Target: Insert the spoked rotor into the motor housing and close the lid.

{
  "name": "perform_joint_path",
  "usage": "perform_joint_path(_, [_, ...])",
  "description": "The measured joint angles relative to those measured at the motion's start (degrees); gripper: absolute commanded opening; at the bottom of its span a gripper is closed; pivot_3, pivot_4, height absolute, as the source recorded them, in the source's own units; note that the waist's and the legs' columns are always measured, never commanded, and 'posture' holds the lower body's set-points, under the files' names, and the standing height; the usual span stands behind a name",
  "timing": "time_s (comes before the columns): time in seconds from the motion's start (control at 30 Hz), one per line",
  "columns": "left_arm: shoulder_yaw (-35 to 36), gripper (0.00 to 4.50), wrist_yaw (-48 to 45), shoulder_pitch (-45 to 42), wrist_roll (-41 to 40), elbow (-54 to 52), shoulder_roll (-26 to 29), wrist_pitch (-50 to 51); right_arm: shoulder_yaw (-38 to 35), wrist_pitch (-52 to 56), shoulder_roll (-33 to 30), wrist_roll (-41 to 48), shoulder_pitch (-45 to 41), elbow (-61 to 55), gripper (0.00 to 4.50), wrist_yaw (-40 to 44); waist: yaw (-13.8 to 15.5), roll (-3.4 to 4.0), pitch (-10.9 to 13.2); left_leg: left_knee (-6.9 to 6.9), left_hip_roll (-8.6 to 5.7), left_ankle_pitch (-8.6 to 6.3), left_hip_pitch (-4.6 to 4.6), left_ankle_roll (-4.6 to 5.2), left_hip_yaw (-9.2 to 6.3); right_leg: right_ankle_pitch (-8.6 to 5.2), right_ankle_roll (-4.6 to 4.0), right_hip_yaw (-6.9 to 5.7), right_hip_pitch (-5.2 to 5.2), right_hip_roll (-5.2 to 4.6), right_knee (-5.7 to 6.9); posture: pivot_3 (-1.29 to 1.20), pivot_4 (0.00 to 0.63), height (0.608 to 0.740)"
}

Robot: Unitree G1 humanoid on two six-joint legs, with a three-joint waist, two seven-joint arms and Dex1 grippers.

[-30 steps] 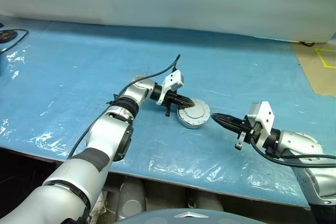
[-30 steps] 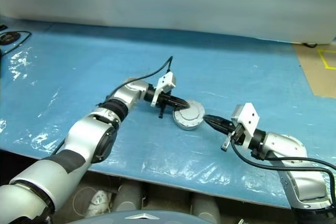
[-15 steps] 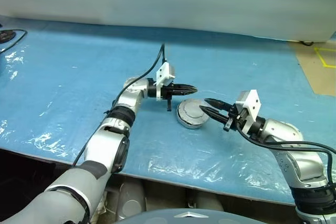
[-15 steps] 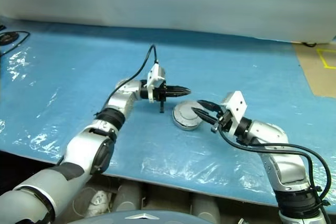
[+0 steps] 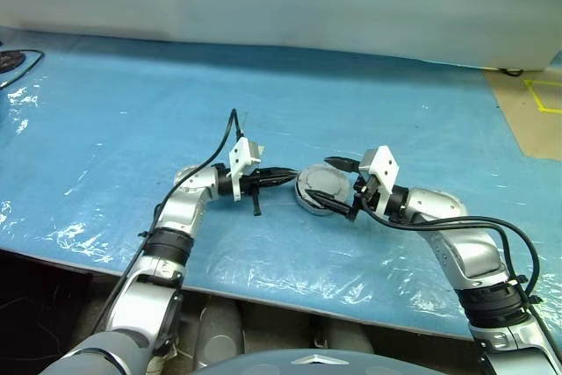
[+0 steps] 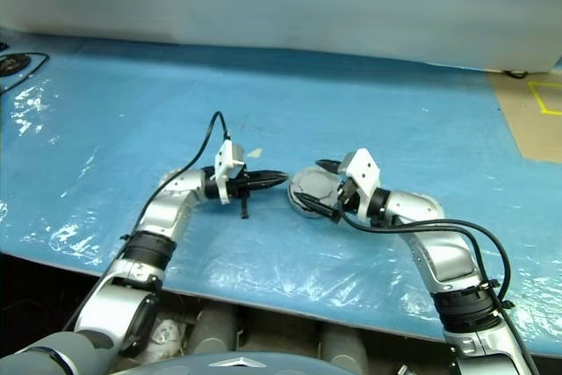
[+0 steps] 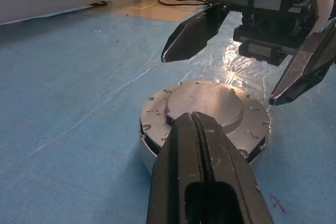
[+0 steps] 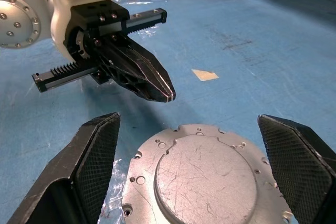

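On the blue plastic-covered table (image 5: 132,120), near the middle and toward the robot's side, sits the motor housing (image 5: 321,191), a short round silver part. A flat silver lid (image 8: 207,174) with a raised round centre and small holes around its rim lies on top of it, so what is inside cannot be seen.

The left claw (image 5: 279,176) lies level just to the left of the housing, pointing right at it. Its two black fingers (image 7: 202,166) are pressed together with nothing between them, and the tip sits just beside the housing's rim; whether it touches cannot be told.

The right claw (image 5: 334,183) comes in from the right, pointing left across the housing. Its fingers (image 8: 92,156) are spread wide apart, one on the far side of the housing and one on the near side, so the round part lies between them. In the right wrist view both fingers stand clear of the lid's edge, and they hold nothing.

The two claws face each other across the housing, tips near one another but apart.

A small pale scrap (image 8: 205,74) lies on the blue sheet beyond the housing. A black cable (image 5: 22,63) lies at the table's far left edge, and a brown surface with yellow tape (image 5: 536,111) shows at the far right.
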Motion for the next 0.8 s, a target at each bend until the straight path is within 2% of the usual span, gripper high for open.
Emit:
perform_joint_path(0.33, [-1.1,0.0,3.4,8.19,-1.41,-8.1,3.88,1.92,1.79,1.4,0.25,-1.94,-1.1,2.82,4.47,0.2,-0.06,0.01,-0.01,0.0,0.02,-0.09,0.02,-0.2,0.03,0.0,0.0,0.03,-0.02,0.04,0.01,0.0,0.15,0.74])
perform_joint_path(0.57, [-1.61,0.0,4.72,9.0,-2.14,-9.33,4.65,2.84,1.97,1.42,1.76,-3.49,-1.63,4.21,4.47,-0.95,-0.07,0.01,-0.01,0.03,0.03,-0.03,0.04,-0.3,0.07,0.0,0.0,0.09,-0.02,0.06,0.02,0.0,0.15,0.74])
perform_joint_path(0.73, [-2.54,0.0,5.57,8.99,-2.34,-9.37,4.65,3.15,2.45,0.55,1.81,-6.06,-2.36,5.31,2.98,-1.66,-0.08,0.02,-0.02,0.03,0.03,-0.02,0.04,-0.32,0.08,0.0,0.01,0.09,-0.02,0.08,0.02,0.0,0.15,0.74])
perform_joint_path(0.8, [-2.77,0.0,5.67,8.96,-2.43,-9.37,4.64,3.15,2.56,0.13,1.81,-6.75,-2.36,5.36,2.99,-1.55,-0.08,0.02,-0.02,0.03,0.03,-0.02,0.05,-0.32,0.08,0.01,0.01,0.09,-0.02,0.08,0.03,0.0,0.15,0.74])
